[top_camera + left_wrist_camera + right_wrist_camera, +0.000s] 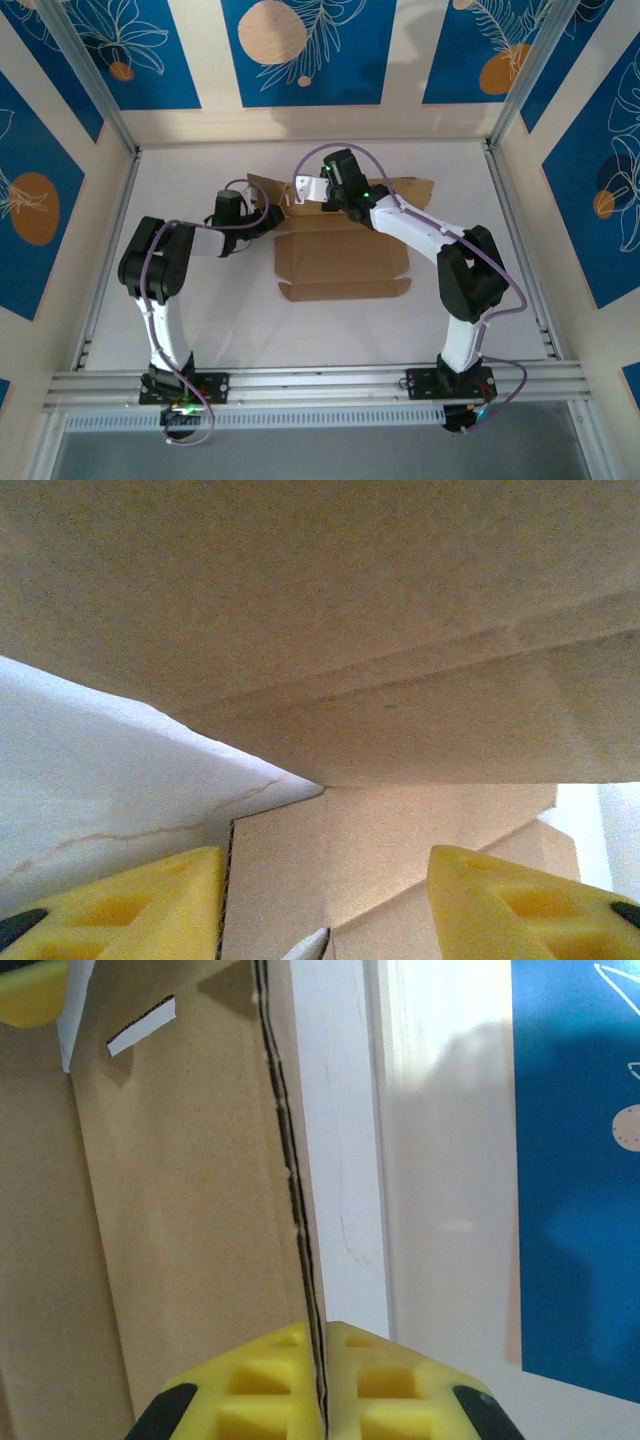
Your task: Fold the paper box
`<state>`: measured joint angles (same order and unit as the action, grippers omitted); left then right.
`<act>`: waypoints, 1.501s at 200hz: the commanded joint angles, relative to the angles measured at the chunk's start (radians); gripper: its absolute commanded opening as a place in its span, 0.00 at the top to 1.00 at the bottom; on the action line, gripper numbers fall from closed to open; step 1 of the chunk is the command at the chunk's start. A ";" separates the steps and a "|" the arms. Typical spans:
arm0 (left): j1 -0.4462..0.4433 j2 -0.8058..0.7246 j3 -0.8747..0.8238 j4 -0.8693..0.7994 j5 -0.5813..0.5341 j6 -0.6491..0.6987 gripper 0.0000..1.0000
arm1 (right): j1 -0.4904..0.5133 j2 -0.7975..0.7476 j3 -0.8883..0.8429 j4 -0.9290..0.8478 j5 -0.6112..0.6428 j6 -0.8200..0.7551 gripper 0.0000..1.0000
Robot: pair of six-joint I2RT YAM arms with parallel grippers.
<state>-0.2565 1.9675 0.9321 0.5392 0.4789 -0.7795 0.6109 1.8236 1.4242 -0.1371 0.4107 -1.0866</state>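
Brown cardboard box (340,262) lies mid-frame; right gripper (322,1385) pinches its edge, left gripper (325,885) is open at its left side, holding nothing.

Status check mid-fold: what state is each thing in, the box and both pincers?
Plain brown cardboard die-cut box: not yet closed, main panels flat on the white table, far panel lifted.
Left pincer: open, at the box's left side, under a raised panel.
Right pincer: shut on an edge of the lifted far panel.
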 commanded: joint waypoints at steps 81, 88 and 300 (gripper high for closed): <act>-0.048 -0.024 -0.002 0.077 0.071 -0.060 0.53 | 0.018 0.015 0.052 -0.026 -0.038 0.089 1.00; -0.052 -0.027 0.004 0.068 0.069 -0.059 0.53 | 0.020 0.017 0.052 -0.030 -0.035 0.092 1.00; -0.165 0.044 0.124 -0.262 -0.077 0.104 0.52 | 0.039 0.029 0.056 -0.083 -0.017 0.124 1.00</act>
<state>-0.3908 1.9869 1.0718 0.3298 0.4309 -0.7223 0.6300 1.8404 1.4666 -0.2306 0.4320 -0.9928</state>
